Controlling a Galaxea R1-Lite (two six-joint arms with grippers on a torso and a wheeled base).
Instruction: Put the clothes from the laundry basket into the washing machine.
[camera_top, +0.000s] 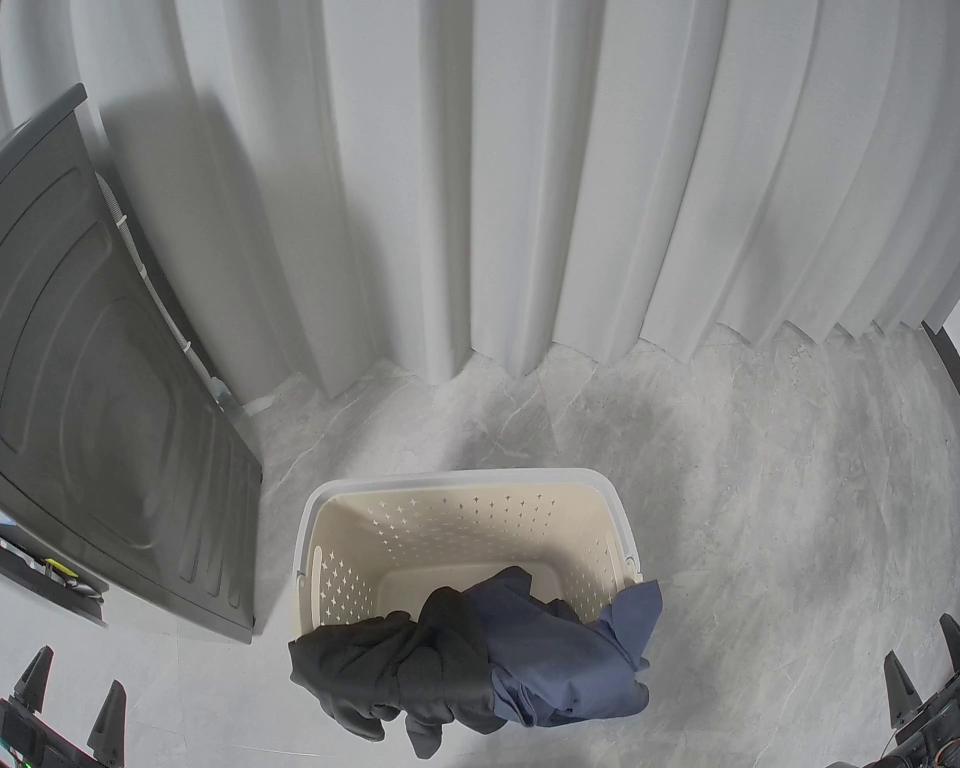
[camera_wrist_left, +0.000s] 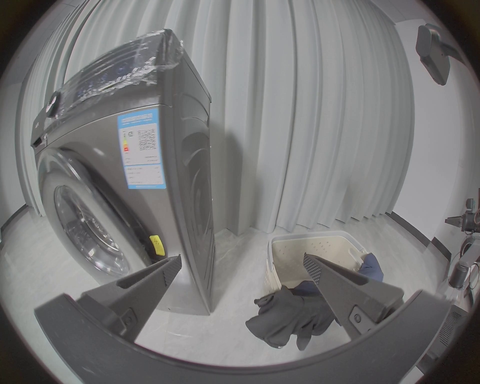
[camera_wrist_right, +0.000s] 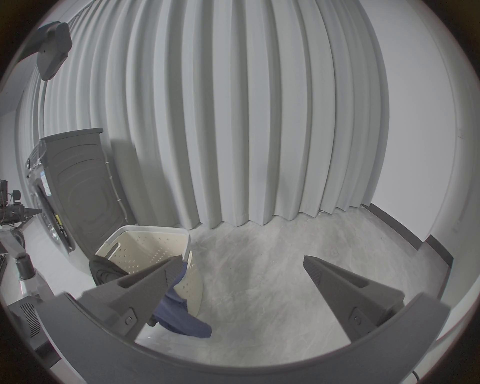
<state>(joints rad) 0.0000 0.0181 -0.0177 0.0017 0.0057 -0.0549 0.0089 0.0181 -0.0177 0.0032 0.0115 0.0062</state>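
Observation:
A cream laundry basket (camera_top: 470, 485) stands on the floor in the middle of the head view. A black garment (camera_top: 400, 670) and a blue garment (camera_top: 560, 650) hang over its near rim. The grey washing machine (camera_top: 110, 420) stands to the left, its round door (camera_wrist_left: 85, 220) facing away from the basket. My left gripper (camera_top: 72, 700) is open at the bottom left, empty, well short of the basket. My right gripper (camera_top: 925, 660) is open at the bottom right, also empty. The basket (camera_wrist_left: 320, 247) and the black garment (camera_wrist_left: 290, 315) show beyond the left gripper (camera_wrist_left: 242, 265).
White pleated curtains (camera_top: 560, 180) hang behind the basket. The marbled grey floor (camera_top: 780, 480) lies open to the right of the basket. In the right wrist view the basket (camera_wrist_right: 145, 245) and the blue garment (camera_wrist_right: 182, 320) lie past the right gripper (camera_wrist_right: 242, 265).

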